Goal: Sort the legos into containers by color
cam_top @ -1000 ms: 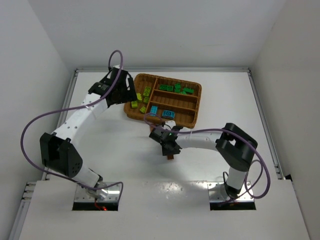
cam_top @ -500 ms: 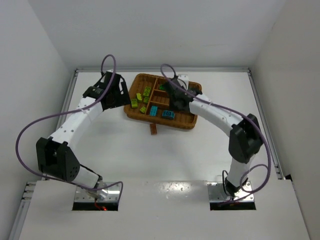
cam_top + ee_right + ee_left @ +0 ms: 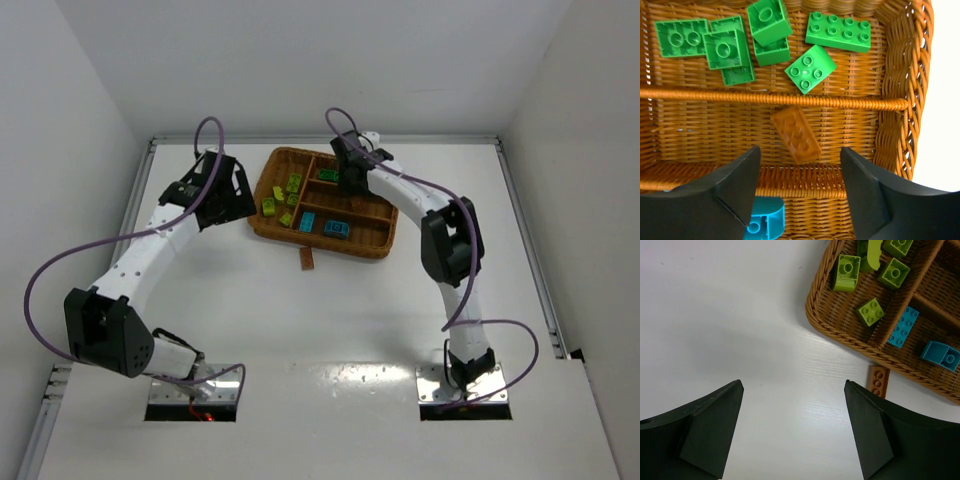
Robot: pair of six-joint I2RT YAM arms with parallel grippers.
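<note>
The right arm had swung from the tabletop [image 3: 200,300] up over the wicker tray [image 3: 262,228]. The left fingers [image 3: 710,430] hung spread wide over the tabletop, gripping nothing, with one orange-brown brick [image 3: 878,381] ahead of them just outside the tray's edge. The right fingers [image 3: 715,200] stood parted and empty above another orange-brown brick [image 3: 796,134] in the middle slot. That wrist view showed the green bricks [image 3: 840,31] one slot beyond, which the arm mostly hid from above.
</note>
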